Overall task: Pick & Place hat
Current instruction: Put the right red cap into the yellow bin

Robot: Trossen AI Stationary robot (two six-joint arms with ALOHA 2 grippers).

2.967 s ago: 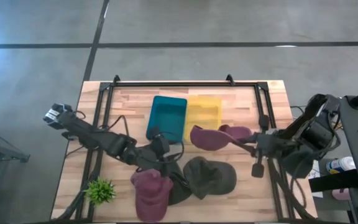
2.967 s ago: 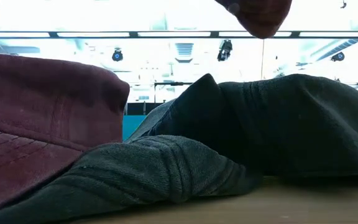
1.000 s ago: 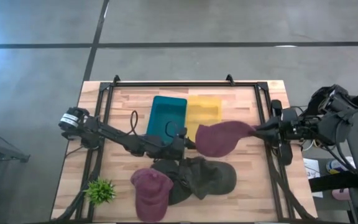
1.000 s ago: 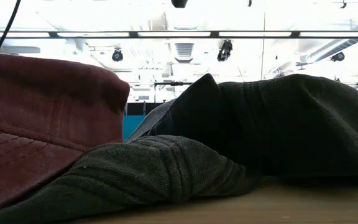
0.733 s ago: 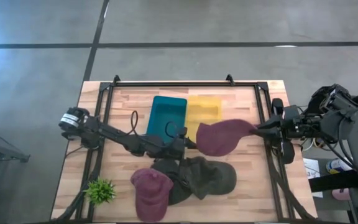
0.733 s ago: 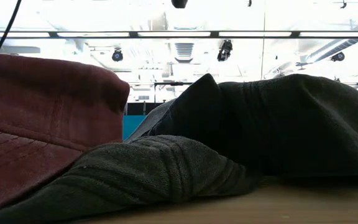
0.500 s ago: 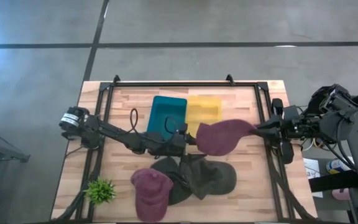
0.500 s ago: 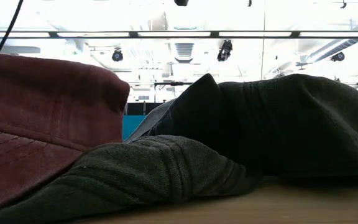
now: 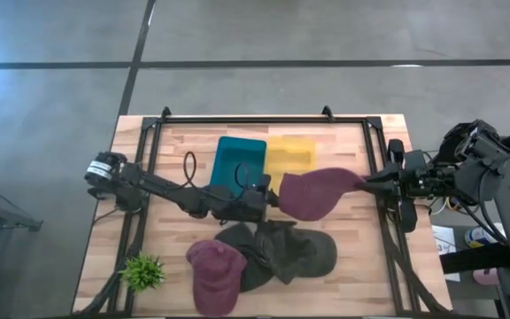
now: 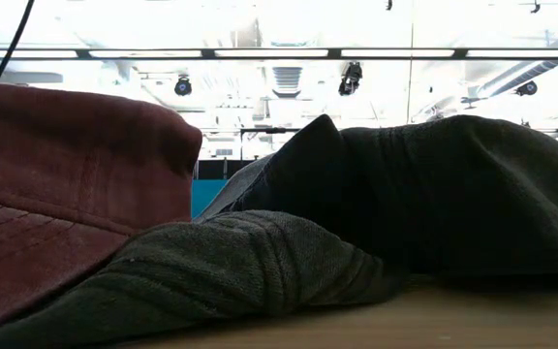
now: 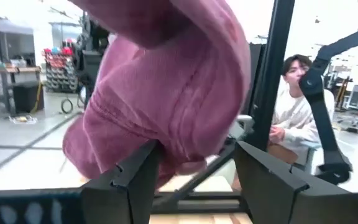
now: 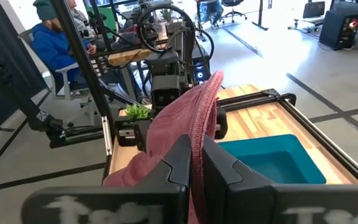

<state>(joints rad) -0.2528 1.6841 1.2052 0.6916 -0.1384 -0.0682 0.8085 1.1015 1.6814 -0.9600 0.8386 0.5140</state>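
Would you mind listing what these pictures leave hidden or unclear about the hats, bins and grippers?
- Yellow bin: in the high view the lifted maroon hat covers its near corner.
- Low view: the grey hat and second maroon hat block everything but a sliver of the teal bin.
- Left gripper: whether its fingers touch the lifted hat.

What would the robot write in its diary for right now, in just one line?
right gripper: shut on maroon hat, held up by the yellow bin | left gripper: open, facing that hat | teal bin: nothing inside
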